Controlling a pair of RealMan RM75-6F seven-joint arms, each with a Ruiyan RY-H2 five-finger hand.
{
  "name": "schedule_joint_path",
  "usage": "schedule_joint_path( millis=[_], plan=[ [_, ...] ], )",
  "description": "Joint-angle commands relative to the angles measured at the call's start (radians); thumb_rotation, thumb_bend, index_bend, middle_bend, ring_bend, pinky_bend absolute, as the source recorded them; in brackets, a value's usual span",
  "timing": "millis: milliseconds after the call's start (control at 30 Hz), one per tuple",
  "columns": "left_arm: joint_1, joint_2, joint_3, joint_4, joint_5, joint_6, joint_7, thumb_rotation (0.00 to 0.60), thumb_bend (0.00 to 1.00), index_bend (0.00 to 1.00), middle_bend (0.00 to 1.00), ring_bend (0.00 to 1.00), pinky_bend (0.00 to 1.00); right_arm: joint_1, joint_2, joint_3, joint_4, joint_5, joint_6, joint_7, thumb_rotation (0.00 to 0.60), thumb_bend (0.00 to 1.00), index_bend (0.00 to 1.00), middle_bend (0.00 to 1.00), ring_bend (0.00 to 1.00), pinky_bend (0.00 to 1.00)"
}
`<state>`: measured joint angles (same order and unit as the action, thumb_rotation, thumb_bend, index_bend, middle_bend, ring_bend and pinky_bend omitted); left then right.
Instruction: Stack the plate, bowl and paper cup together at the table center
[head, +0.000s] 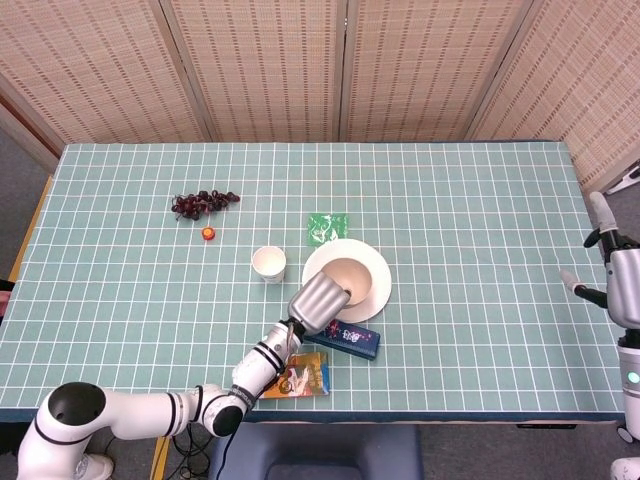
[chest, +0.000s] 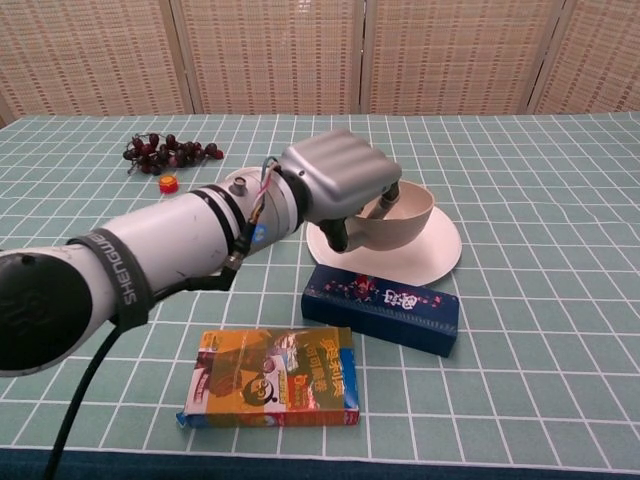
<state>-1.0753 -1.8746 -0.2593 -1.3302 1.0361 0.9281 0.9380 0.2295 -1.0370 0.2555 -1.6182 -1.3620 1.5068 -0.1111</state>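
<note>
Right hand (head: 622, 283) visible only from head view

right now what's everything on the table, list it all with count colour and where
plate: 1, white, near table centre, under the bowl
bowl: 1, beige, on the plate, gripped at its near rim
paper cup: 1, white, left of the plate
green packet: 1, green, just behind the plate
grapes: 1 bunch, dark red, far left
small cap: 1, orange-red, in front of the grapes
dark blue box: 1, in front of the plate
snack box: 1, orange-yellow, near edge
left hand: 1, silver, holds the bowl
right hand: 1, white-grey, far right edge, holds nothing
</note>
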Motion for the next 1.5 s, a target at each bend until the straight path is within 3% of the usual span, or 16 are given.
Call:
schedule_joint_path(
  millis=[33,367,600,833,1133,1500],
  plan=[
    [-0.021,-0.027,-0.004,0.034,-0.026,0.009,0.027,0.6,0.39,0.54,0.92,0.91,1.0,-0.001,0.001,0.0,0.0,0.001,0.0,0.0,0.6,0.0,0.04,0.49,0.61,0.89],
    [-0.056,-0.086,-0.011,0.106,-0.095,0.028,0.079,0.6,0.39,0.52,0.91,0.91,1.0,-0.002,-0.001,-0.001,0.005,0.003,-0.002,0.008,0.6,0.0,0.04,0.49,0.61,0.89],
    [-0.052,-0.095,-0.003,0.087,-0.099,0.077,0.09,0.6,0.33,0.37,0.91,0.9,1.0,-0.005,0.001,0.0,0.003,0.002,0.003,0.009,0.6,0.0,0.04,0.49,0.61,0.89],
    [-0.022,-0.06,0.015,0.0,-0.085,0.138,0.1,0.6,0.27,0.26,0.86,0.87,0.99,-0.007,0.001,0.0,-0.003,-0.001,0.008,0.006,0.6,0.0,0.04,0.49,0.61,0.89],
    [0.048,0.072,0.041,-0.206,-0.062,0.217,0.085,0.6,0.26,0.2,0.74,0.74,0.99,-0.012,0.004,-0.001,-0.011,-0.005,0.015,0.002,0.6,0.0,0.04,0.49,0.61,0.89],
    [0.198,0.298,0.072,-0.423,0.027,0.358,-0.054,0.6,0.26,0.2,0.6,0.59,0.93,-0.019,0.007,-0.005,-0.016,-0.009,0.021,0.002,0.6,0.0,0.04,0.49,0.61,0.89]
  ],
)
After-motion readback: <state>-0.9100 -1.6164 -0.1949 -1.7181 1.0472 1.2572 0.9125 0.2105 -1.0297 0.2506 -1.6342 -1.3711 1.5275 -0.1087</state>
